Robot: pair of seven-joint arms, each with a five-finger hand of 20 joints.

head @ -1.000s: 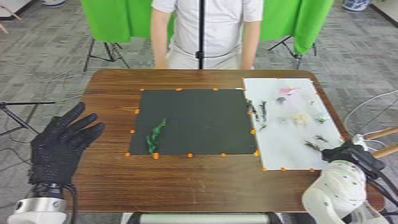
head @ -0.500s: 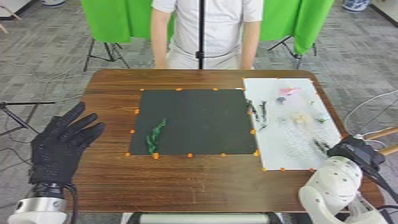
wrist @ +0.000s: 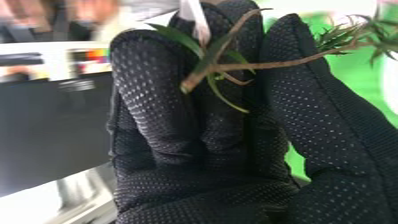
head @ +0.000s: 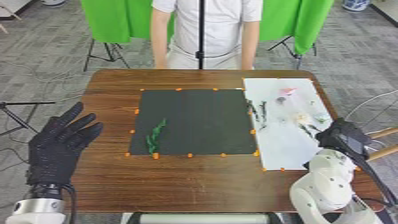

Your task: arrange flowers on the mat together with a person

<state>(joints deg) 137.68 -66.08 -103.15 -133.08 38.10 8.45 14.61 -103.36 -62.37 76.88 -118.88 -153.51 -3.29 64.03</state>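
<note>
A brown wooden table [head: 213, 192] fills the middle of the head view, bearing a dark mat [head: 200, 120] with orange tabs round its edges and, to its right, a white sheet [head: 282, 152]. A green leafy sprig [head: 155, 137] lies at the lower left of the dark mat. Up the white sheet are a pink flower [head: 288, 91], a cream flower [head: 303, 119] and thin dark stems [head: 263, 112] near its left edge. Behind, green curtains [head: 111, 20] hang over a grey floor [head: 44, 65].

The left hand [head: 55, 147] is raised at the left of the frame, fingers loose and extended, holding nothing. The right hand [head: 344, 136] is over the white sheet's right edge; in the wrist view its fingers and thumb grip a brown-stemmed, needle-leaved sprig [wrist: 289, 64] near the fingertips.
</note>
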